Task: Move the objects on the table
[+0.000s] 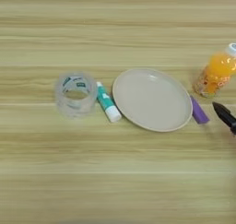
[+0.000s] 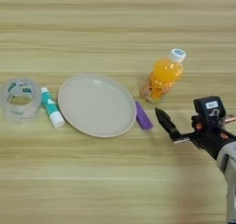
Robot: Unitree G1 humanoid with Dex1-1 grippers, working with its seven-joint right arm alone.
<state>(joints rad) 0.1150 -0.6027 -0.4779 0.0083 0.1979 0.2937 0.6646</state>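
A flat purple block (image 2: 143, 115) lies on the table (image 2: 115, 181) against the right rim of a beige plate (image 2: 97, 105). Behind it stands a small orange-juice bottle (image 2: 162, 78) with a white cap. To the left of the plate lies the teal-and-white tube (image 2: 51, 113), white cap toward me. My right gripper (image 2: 162, 117) hovers just right of the purple block, apart from it, its black tip pointing toward the block. Nothing shows in its grasp. In the left eye view only the gripper's (image 1: 225, 114) tip shows at the right edge.
A roll of clear tape (image 2: 20, 98) sits just left of the tube. The plate is bare. My silver forearm (image 2: 228, 158) comes in from the lower right corner.
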